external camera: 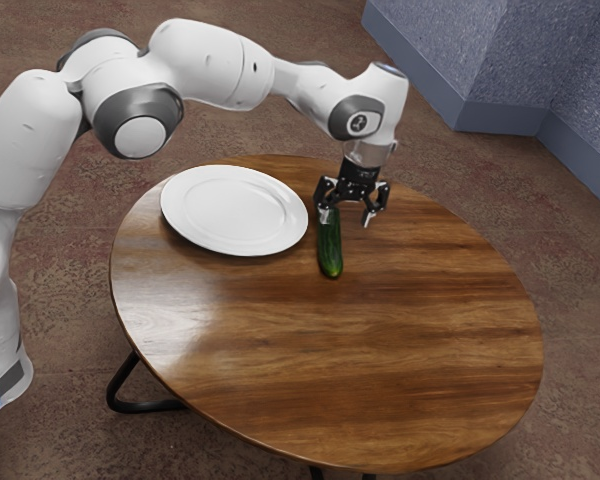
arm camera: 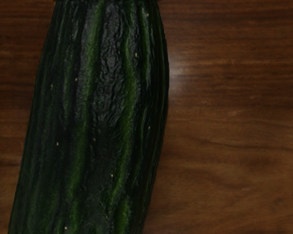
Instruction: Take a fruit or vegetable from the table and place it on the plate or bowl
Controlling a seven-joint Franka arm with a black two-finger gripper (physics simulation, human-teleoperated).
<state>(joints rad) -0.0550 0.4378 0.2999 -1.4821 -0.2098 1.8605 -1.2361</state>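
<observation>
The cucumber [arm camera: 97, 122] lies on the table [external camera: 380, 320] just beneath the hand [external camera: 348, 212], whose fingers stand spread, gripping nothing.

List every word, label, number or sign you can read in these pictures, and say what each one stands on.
No text here can be read.
A round mark on the arm, at its wrist joint: too small to read.
The cucumber, the white plate and the wooden table carry no words, labels or numbers.
</observation>
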